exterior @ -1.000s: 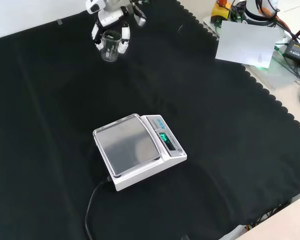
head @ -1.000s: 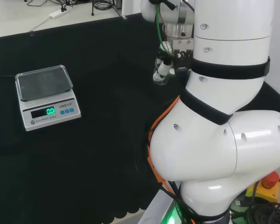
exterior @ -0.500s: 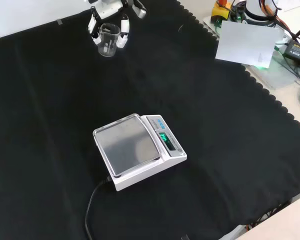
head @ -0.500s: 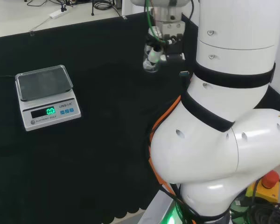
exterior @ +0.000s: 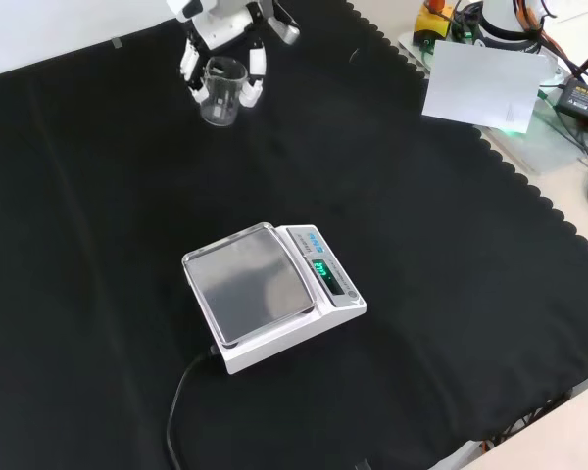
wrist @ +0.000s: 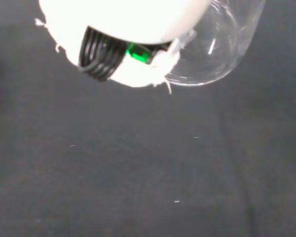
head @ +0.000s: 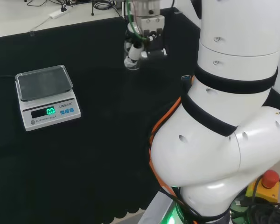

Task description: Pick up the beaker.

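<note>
My hand [exterior: 222, 39] grips the beaker [exterior: 221, 93], fingers curled on both sides; wrist view shows its clear wall [wrist: 222, 44] close.

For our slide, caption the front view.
Robot hand grips a clear beaker at the cloth's far edge, scale idle mid-bench.

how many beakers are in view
1: a clear beaker held in the hand, at the front view's top left, beyond the scale. Clear ware is hard to see on the black cloth, so another could go unnoticed.
</note>
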Robot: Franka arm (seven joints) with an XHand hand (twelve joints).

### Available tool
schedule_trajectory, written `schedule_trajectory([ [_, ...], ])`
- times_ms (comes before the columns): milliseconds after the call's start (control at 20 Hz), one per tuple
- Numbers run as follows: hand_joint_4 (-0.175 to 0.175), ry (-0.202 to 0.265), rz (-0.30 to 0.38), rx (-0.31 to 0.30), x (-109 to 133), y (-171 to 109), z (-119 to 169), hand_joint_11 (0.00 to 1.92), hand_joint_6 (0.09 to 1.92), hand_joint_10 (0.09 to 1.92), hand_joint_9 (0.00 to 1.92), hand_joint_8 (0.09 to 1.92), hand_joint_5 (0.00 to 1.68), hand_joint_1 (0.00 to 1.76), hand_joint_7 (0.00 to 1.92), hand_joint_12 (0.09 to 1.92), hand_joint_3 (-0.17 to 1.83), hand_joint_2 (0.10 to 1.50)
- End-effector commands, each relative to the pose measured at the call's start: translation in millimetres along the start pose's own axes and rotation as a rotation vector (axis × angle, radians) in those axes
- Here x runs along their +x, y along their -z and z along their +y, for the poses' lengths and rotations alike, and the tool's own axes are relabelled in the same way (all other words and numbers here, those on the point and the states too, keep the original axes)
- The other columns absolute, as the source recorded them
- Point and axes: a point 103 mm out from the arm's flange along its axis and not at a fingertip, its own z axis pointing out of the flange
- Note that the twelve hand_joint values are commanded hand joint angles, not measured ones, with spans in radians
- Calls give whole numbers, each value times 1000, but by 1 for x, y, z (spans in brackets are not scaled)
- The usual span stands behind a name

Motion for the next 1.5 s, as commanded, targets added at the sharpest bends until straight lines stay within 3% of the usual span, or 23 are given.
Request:
schedule_trajectory([
  [50, 36, 41, -12, 14, 36, 6, -3, 1337, 984, 1044, 1178, 1120, 1083, 1251, 1047, 800, 695, 733],
  [700, 34, 106, -30, 17, 94, 15, -10, 1334, 979, 1049, 1185, 1127, 1089, 1252, 1043, 797, 701, 729],
  [1000, 34, 157, -45, 11, 136, 22, -16, 1330, 978, 1052, 1188, 1130, 1091, 1253, 1043, 796, 706, 727],
  [1500, 32, 247, -42, 65, 195, 15, -15, 1326, 975, 1062, 1189, 1137, 1099, 1254, 1042, 796, 723, 717],
])
